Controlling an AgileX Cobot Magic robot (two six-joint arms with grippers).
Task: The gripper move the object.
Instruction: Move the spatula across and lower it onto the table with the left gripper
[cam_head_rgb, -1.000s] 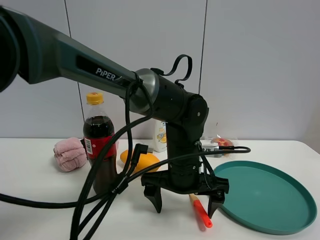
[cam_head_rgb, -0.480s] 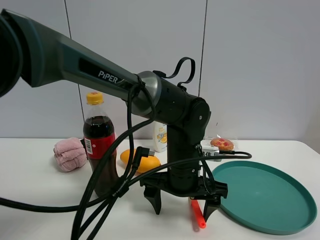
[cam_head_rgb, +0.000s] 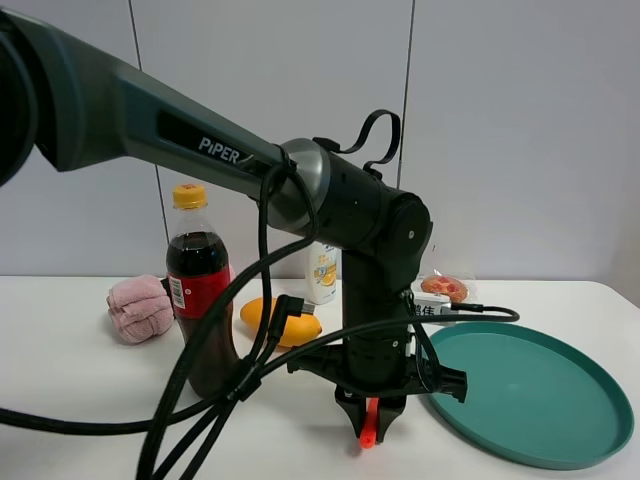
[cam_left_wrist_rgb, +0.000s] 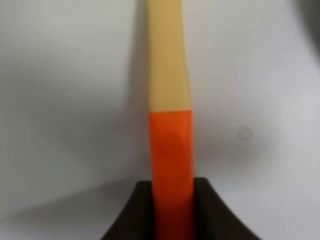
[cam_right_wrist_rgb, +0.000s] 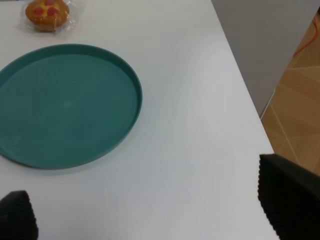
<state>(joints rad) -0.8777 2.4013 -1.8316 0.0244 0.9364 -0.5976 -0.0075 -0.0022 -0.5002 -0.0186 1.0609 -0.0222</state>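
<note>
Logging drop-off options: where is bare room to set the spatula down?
Free: the whole teal plate, and the table strip between it and the edge over the wooden floor. Crowded: from cola bottle past mango to the left gripper, cables crossing.

spatula: red-orange handle, pale tan shaft. left pincer black. plate teal, worktop white. bottle: yellow cap, red label, dark cola. cloth pink, mango orange-yellow.

Bright, even light, soft shadows; spatula close-up v. blurry.
</note>
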